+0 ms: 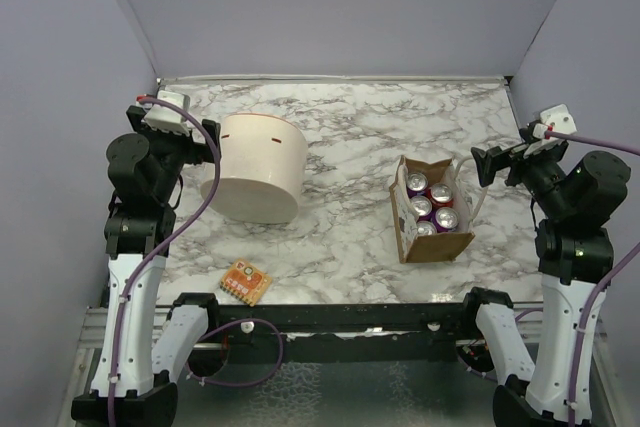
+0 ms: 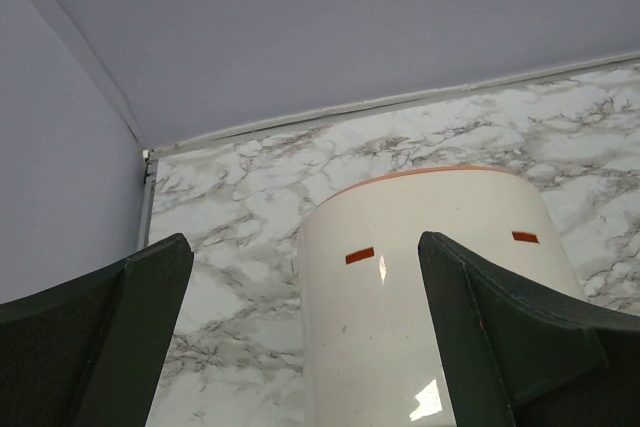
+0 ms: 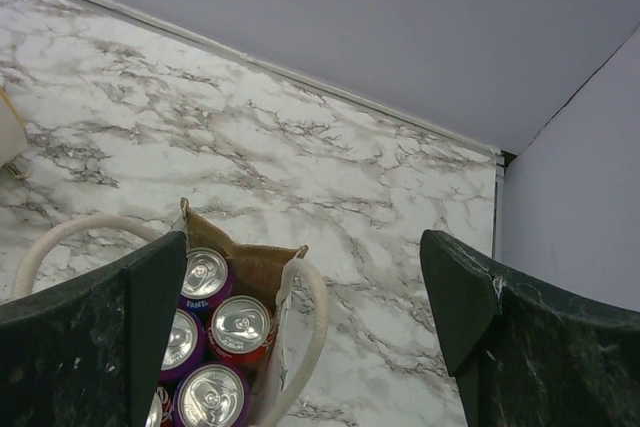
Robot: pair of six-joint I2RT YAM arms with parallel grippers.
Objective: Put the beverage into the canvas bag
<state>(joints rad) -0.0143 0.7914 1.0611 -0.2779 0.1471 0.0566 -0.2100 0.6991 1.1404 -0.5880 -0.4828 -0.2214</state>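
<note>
The tan-brown canvas bag (image 1: 435,237) stands upright right of the table's centre, with several beverage cans (image 1: 430,205) standing in it, tops up. In the right wrist view the bag (image 3: 250,265) shows purple and red cans (image 3: 240,325) and a whitish loop handle (image 3: 312,327). My right gripper (image 1: 487,164) is open and empty, raised just right of the bag; its fingers (image 3: 470,302) frame part of the bag and marble. My left gripper (image 1: 208,147) is open and empty, raised at the left beside the cream tub.
A large cream cylindrical tub (image 1: 256,167) with small red marks stands left of centre; it shows in the left wrist view (image 2: 430,287). A small orange packet (image 1: 245,282) lies near the front edge. Grey walls enclose the marble table (image 1: 350,137) on three sides.
</note>
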